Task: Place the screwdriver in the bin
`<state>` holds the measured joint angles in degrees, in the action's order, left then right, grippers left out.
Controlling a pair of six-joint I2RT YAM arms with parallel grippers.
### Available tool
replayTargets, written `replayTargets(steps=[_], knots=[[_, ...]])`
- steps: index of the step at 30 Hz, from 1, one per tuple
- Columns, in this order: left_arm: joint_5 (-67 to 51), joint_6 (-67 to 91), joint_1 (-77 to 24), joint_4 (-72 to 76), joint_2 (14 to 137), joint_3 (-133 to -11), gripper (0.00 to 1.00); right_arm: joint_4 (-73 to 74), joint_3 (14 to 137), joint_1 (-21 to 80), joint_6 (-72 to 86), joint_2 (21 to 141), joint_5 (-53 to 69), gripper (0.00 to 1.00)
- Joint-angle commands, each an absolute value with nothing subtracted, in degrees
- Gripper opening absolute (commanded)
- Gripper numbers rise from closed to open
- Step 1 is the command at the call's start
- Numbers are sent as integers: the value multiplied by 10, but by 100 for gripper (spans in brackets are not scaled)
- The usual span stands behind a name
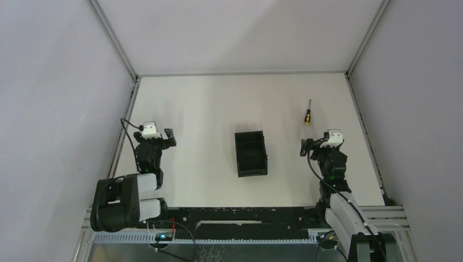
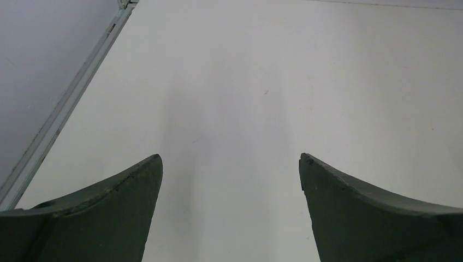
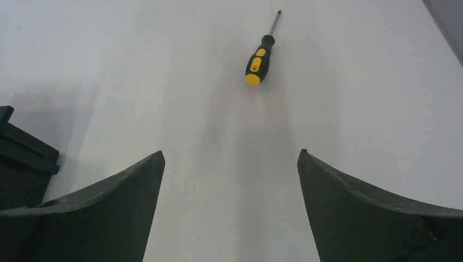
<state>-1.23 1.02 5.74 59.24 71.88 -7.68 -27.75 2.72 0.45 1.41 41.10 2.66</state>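
The screwdriver (image 1: 308, 113), yellow and black handle with a thin dark shaft pointing away, lies on the white table at the back right. It also shows in the right wrist view (image 3: 260, 59), ahead of the fingers. The black bin (image 1: 251, 154) stands open-topped in the middle of the table; its corner shows at the left edge of the right wrist view (image 3: 22, 164). My right gripper (image 1: 316, 145) is open and empty, just short of the screwdriver and right of the bin (image 3: 230, 158). My left gripper (image 1: 159, 137) is open and empty over bare table at the left (image 2: 230, 161).
Grey walls with aluminium rails (image 1: 123, 131) close the table in on the left, right and back. A rail (image 2: 60, 112) runs along the left of the left wrist view. The arm bases and a cable tray (image 1: 235, 224) sit at the near edge.
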Motion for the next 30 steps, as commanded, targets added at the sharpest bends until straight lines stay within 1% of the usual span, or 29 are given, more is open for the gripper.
replayTargets(steps=[1,4,7,11,14,21,30], knots=[[-8,1,56,609,713,-102,100,-289,61,4,35,422,22,100],[-8,1,56,609,713,-102,100,-192,139,4,56,447,0,100],[-8,1,56,609,713,-103,100,-67,270,4,77,501,-43,100],[-8,1,55,609,712,-103,100,111,436,4,106,605,-41,100],[-8,1,56,609,713,-103,100,225,549,4,123,713,-36,100],[-8,1,56,609,713,-102,100,338,751,4,128,924,-50,95],[-8,1,56,609,713,-102,100,380,877,4,127,1127,-79,85]])
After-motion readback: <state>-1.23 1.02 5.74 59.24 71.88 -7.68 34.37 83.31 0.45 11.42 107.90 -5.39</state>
